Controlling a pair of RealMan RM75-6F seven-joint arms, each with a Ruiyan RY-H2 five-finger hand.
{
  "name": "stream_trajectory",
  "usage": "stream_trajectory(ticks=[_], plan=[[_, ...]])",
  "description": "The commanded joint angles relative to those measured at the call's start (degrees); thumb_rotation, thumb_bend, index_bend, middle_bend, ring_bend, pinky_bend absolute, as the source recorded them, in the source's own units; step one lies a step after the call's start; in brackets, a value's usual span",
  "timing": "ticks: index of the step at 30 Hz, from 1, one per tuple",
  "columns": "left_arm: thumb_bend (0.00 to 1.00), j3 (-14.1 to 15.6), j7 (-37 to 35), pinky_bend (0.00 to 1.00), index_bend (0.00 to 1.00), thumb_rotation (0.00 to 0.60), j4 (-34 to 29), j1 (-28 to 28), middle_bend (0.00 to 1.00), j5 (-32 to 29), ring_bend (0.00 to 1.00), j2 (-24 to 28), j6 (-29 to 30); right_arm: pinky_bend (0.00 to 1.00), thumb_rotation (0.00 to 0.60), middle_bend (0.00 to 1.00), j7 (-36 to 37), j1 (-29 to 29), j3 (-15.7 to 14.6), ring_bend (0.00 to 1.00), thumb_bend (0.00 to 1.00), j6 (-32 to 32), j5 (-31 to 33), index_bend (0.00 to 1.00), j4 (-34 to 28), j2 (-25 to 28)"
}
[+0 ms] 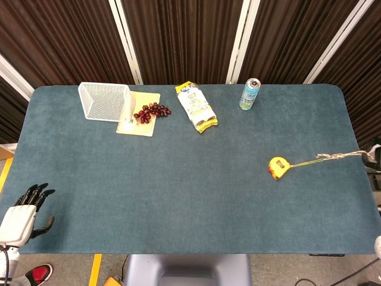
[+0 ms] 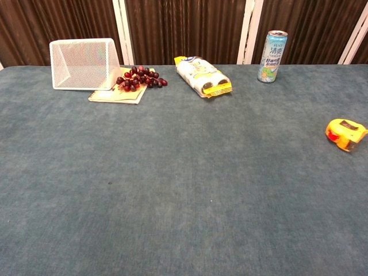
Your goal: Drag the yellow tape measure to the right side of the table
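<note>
The yellow tape measure [image 1: 277, 167] lies on the blue table top [image 1: 178, 190] toward its right side; the chest view shows the tape measure [image 2: 346, 133] at the frame's right edge. A thin twisted cord [image 1: 336, 157] runs taut from it to the right table edge. Only a dark sliver of my right hand [image 1: 375, 153] shows there, where the cord ends, and it holds the cord. My left hand [image 1: 24, 213] hangs off the table's near left corner with fingers apart and nothing in it. Neither hand appears in the chest view.
Along the far side stand a white wire basket [image 1: 105, 101] tipped on its side, a notebook [image 1: 143, 123] with dark grapes [image 1: 152, 111] on it, a yellow-white snack packet [image 1: 196, 107] and a blue drink can [image 1: 250, 94].
</note>
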Motion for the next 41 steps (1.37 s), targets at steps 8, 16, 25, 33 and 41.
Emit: stream_trajectory(ticks=[8,16,25,33,41], plan=[[0.38,0.1,0.4,0.22,0.19,0.6,0.0,-0.2,0.08,-0.2,0.01,-0.1,-0.4,1.0,0.6,0.92,3.0,-1.0,0.0,0.68,0.44,3.9,-5.4,0.63,-1.2,-1.2],[0.38,0.0,0.0,0.22,0.19,0.6,0.2,-0.2,0.08,-0.3,0.01,-0.1,-0.2,0.31,0.6,0.08,9.2,-2.4,-2.1,0.03,0.01,15.2,-16.3,0.1,-13.7,2.6],[0.38,-0.2,0.9,0.22,0.19,0.6,0.4,-0.1,0.08,-0.1,0.01,-0.3,0.7,0.09,0.6,0.0,-0.2,-5.5,-6.5,0.0,0.0,24.9,-26.4,0.0,-36.4,7.4],[0.38,-0.5,1.0,0.22,0.19,0.6,0.8,0.5,0.08,0.5,0.01,-0.6,2.6,0.1,0.6,0.0,-15.9,-7.5,-8.8,0.0,0.0,17.6,-17.1,0.0,-47.3,9.0],[0.38,-0.6,1.9,0.22,0.19,0.6,0.8,0.9,0.08,1.0,0.01,-0.9,3.8,0.1,0.6,0.0,-20.5,-9.3,-8.5,0.0,0.0,19.4,-15.3,0.0,-48.2,7.4]])
